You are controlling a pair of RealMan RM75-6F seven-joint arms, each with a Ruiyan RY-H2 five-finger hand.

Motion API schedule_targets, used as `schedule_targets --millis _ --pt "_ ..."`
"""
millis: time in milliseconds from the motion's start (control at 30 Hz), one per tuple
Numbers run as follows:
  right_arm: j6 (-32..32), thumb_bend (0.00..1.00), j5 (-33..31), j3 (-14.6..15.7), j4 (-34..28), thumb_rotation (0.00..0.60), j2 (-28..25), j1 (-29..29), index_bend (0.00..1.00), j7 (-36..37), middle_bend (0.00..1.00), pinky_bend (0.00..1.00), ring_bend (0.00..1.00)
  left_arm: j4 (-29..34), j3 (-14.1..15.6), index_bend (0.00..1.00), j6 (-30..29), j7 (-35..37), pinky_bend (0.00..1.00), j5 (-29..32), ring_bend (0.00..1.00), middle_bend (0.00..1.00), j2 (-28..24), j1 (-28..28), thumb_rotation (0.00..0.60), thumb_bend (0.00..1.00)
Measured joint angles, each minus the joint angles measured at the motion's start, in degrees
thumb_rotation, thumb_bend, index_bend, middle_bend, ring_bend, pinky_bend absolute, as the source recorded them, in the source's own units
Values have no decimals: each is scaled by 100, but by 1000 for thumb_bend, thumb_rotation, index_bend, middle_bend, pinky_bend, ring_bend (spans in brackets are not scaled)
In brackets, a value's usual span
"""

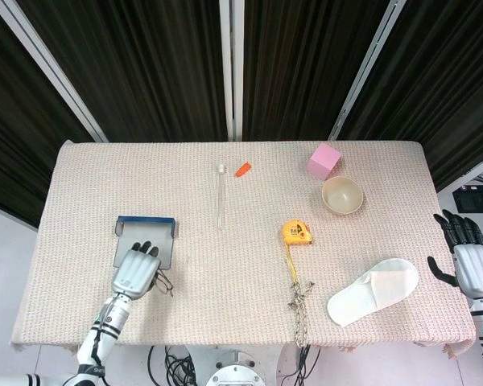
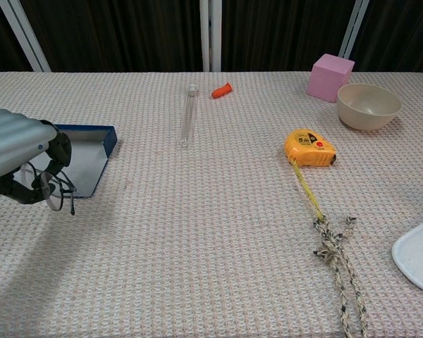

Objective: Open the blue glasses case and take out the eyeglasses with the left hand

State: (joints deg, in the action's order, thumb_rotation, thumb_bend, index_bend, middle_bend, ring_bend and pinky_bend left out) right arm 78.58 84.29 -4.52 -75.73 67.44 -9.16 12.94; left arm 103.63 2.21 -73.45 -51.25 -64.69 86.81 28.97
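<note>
A table (image 1: 105, 177) covered in a pale woven cloth fills both views, backed by dark curtains (image 1: 145, 64).

On its right side lies a white slipper (image 1: 373, 291), near the front edge. The blue glasses case (image 1: 145, 239) lies open on the left part of the table, its grey lining facing up. A frayed rope (image 1: 299, 301) lies knotted near the front edge, touching the tape pulled out from the yellow tape measure (image 1: 296, 233) behind it. A beige bowl (image 1: 342, 195) stands toward the far right, with a pink cube (image 1: 324, 160) just behind it. A clear tube (image 1: 220, 195) lies lengthwise near the centre, and a small orange cap (image 1: 243, 170) rests beside its far end.

The left hand (image 1: 135, 269) reaches in from the front left corner on a slim forearm, its silver back turned upward and its dark fingers (image 2: 55, 151) curled downward. It holds the eyeglasses (image 2: 51, 189), which hang tilted from those fingers; in the chest view the frame appears raised off the cloth, at the near edge of the case and outside its lining. In the head view only a part of the frame (image 1: 163, 281) shows, at the hand's right side.

The right hand (image 1: 469, 259) shows only in the head view, beyond the table's right edge. Its palm side is turned away, its fingers are spread and pointing up, and it holds nothing.
</note>
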Motion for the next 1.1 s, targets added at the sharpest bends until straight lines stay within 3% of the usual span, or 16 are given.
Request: schedule_targets --millis 333,400,433,567,633,767,1100 --pt "-3 329 -7 4 22 600 -2 8 0 38 0 0 0 388 355 774 74 -771 321 181 209 347 123 -31 600 414" --pt "-12 329 -10 5 31 600 3 5 0 32 0 0 0 368 376 728 78 -772 320 136 209 344 137 -35 600 413" --pt "-11 329 -9 4 30 600 5 3 0 28 0 0 0 343 391 647 85 -765 317 89 209 337 145 -36 600 409" --pt "11 328 -5 -4 17 600 7 4 0 16 0 0 0 251 447 150 189 -650 281 -110 175 241 121 -15 600 362" --pt "16 329 -10 -7 13 600 6 7 0 12 0 0 0 223 471 50 272 -506 236 -218 116 155 75 1 600 326" --pt "17 329 -4 -3 9 600 6 7 0 0 0 0 0 219 485 0 433 -349 127 -229 1 10 -43 28 600 259" --pt "36 329 7 -9 -13 600 -3 6 0 -1 0 0 0 310 353 0 328 -255 87 -372 0 0 -140 19 600 225"
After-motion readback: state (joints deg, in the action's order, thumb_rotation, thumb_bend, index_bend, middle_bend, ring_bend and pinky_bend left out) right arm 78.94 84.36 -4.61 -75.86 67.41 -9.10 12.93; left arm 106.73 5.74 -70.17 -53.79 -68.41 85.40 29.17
